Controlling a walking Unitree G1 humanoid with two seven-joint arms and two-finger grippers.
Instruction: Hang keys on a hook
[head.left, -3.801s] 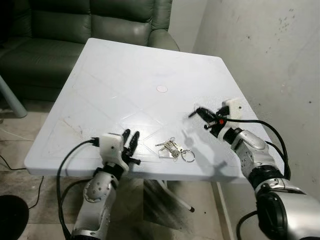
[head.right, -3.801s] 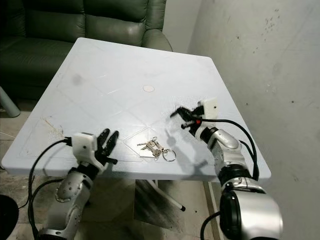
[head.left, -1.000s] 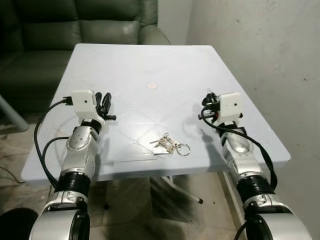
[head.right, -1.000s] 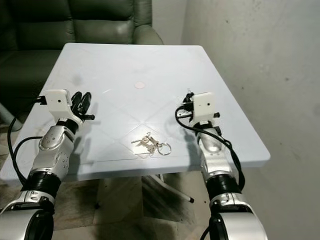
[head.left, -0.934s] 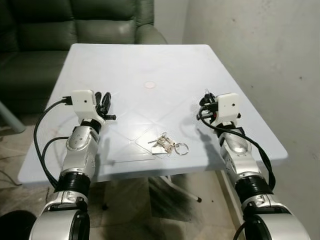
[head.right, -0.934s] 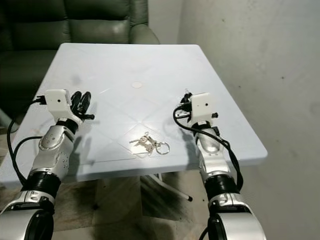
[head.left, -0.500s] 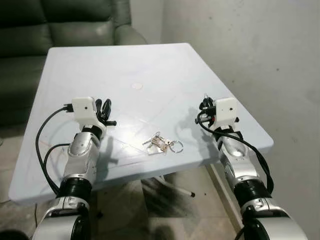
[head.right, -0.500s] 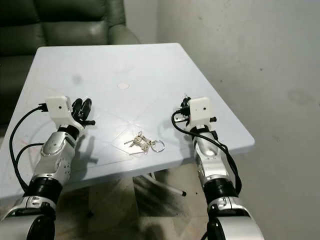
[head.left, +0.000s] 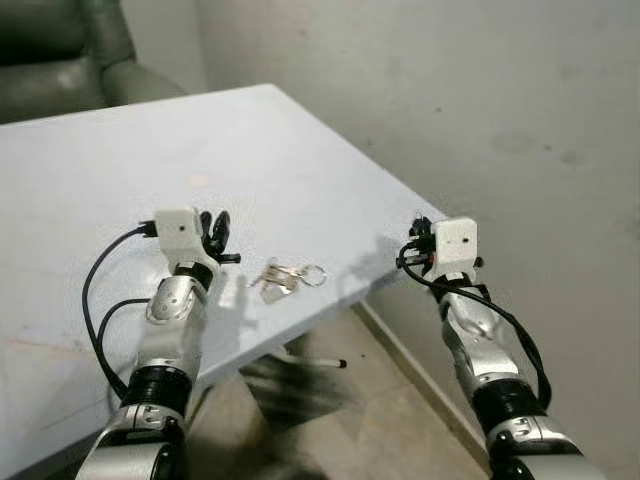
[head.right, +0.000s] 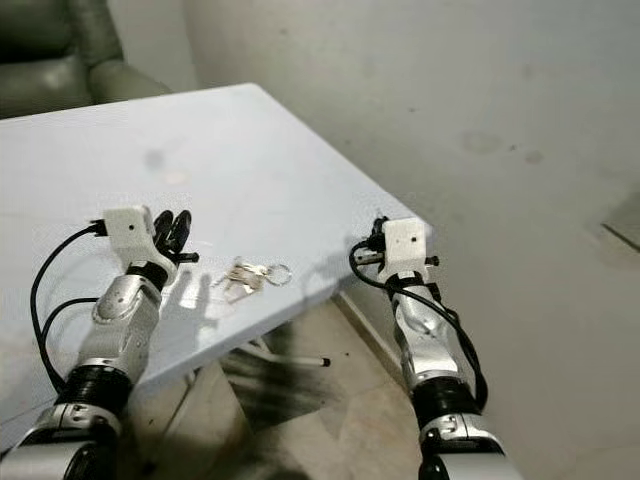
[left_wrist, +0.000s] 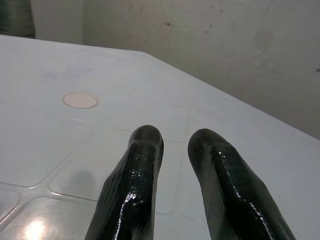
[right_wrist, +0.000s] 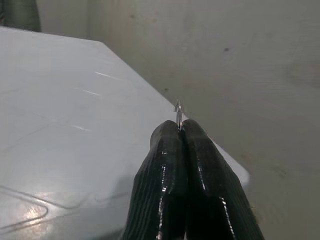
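The keys (head.left: 285, 277) are lying on the white desk (head.left: 90, 190) near its front edge, still unpicked, and you are turning to the wall with the hook. Your left hand (head.left: 214, 232) is hovering just beside them, on their left, fingers slightly parted and holding nothing. Your right hand (right_wrist: 179, 131) is floating off the desk's corner, well apart from the keys, its fingers pressed together on a thin metal sliver (right_wrist: 178, 112), perhaps a hook. Next, I judge, you are needing the hook in your right hand brought to the wall.
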